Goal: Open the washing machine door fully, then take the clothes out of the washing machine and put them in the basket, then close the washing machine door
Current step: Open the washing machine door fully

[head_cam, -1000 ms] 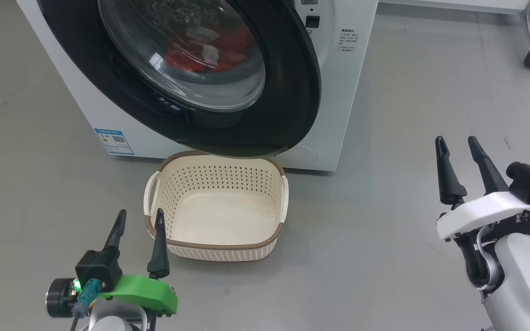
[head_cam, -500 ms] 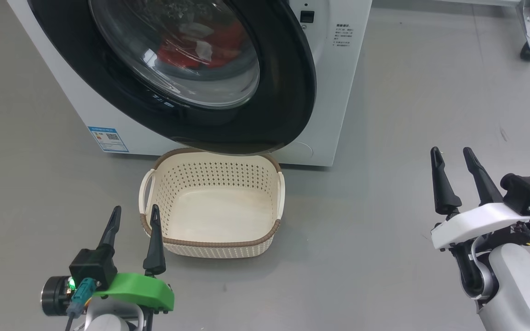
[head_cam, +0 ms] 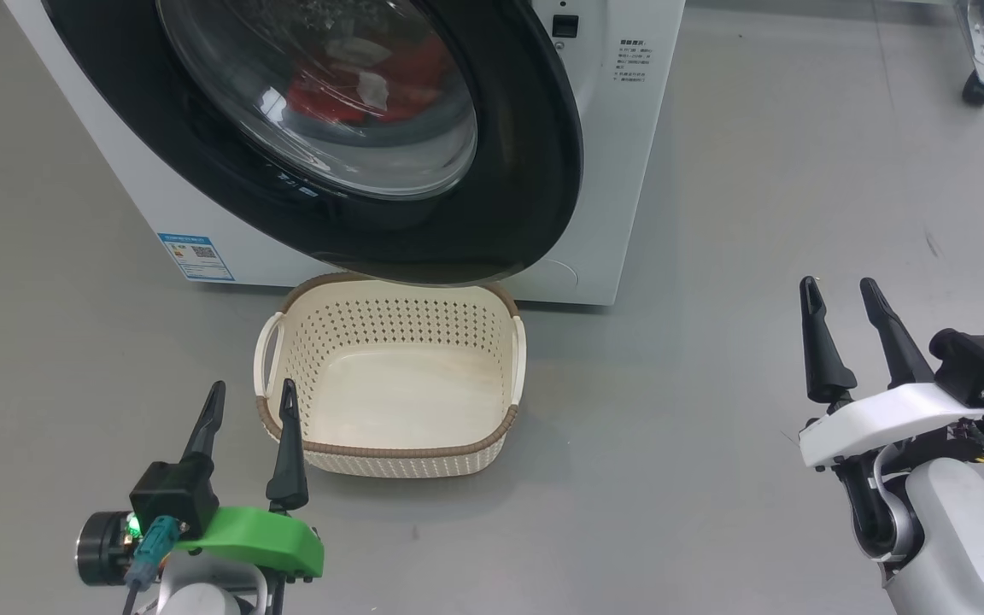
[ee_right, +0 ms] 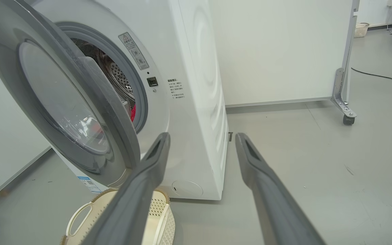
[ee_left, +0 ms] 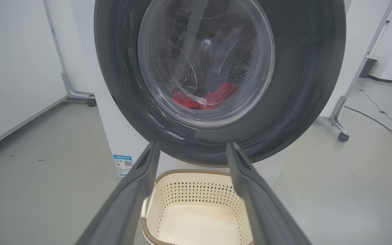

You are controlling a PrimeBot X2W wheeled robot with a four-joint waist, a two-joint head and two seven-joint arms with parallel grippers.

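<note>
The white washing machine [head_cam: 620, 171] stands ahead with its round black door [head_cam: 535, 171] swung partly open, hanging over the basket's far rim. Through the door's glass window I see red clothes [head_cam: 330, 98] with white patches lying in the drum; they are also in the left wrist view [ee_left: 202, 98]. The cream perforated basket [head_cam: 389, 448] sits on the floor under the door and holds nothing. My left gripper [head_cam: 252, 401] is open at the basket's near left corner. My right gripper [head_cam: 838, 293] is open far to the right, over bare floor. In the right wrist view the door [ee_right: 90, 102] stands ajar from the machine [ee_right: 196, 102].
A caster wheel of a metal frame [head_cam: 979, 85] stands at the far right. A blue label [head_cam: 196, 256] marks the machine's lower left corner. Grey floor spreads to the right of the machine and basket. A white panel on wheels [ee_right: 344, 105] stands behind the machine.
The head camera has shifted, so the whole scene sits slightly higher and leftward. The right gripper has dropped a little in the view and both stay open.
</note>
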